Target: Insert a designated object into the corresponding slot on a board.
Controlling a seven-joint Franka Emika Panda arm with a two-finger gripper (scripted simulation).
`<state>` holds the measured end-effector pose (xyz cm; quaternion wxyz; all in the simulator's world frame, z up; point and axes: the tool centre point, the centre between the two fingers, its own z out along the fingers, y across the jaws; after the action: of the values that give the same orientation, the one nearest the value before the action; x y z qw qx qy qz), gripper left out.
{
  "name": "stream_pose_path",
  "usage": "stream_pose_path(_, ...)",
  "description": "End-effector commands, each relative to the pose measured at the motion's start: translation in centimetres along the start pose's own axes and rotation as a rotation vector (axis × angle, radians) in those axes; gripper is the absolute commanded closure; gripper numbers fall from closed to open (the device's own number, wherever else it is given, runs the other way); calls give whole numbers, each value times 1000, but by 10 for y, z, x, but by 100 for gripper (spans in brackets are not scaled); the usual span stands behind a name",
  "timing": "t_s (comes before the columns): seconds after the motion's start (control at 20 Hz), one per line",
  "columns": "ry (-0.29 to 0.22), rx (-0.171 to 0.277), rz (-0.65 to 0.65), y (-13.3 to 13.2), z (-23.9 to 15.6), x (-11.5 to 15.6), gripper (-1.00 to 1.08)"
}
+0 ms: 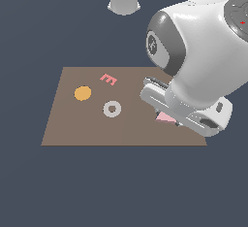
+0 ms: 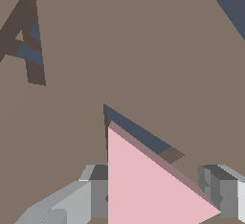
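Observation:
The light-pink triangle (image 2: 148, 189) sits between my gripper's (image 2: 155, 196) two grey fingers (image 2: 95, 189), which are closed against its sides. It hangs just over the dark triangle-shaped slot (image 2: 139, 134) in the brown board (image 2: 153, 50), slightly offset, so a dark strip of the slot shows along its edges. In the exterior view the triangle (image 1: 164, 118) peeks out under the gripper (image 1: 170, 120) near the board's (image 1: 72, 129) right side. The slot is hidden there by the hand.
A dark letter-A cut-out (image 2: 26, 41) lies in the board close by. On the board in the exterior view lie an orange disc (image 1: 83, 93), a pink-red letter E (image 1: 108, 79) and a grey ring (image 1: 112, 108). The arm's white body (image 1: 203, 51) looms over the board's right part.

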<state>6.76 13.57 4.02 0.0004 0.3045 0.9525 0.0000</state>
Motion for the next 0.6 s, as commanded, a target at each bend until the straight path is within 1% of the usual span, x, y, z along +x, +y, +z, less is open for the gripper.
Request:
stream_pose_path(0.0,0,0,-40,-1,0,6,108)
stream_pose_path(0.25,0,0,-77,-3,0,12,108)
stream_pose_path(0.55,0,0,-77,-3,5,12,108)
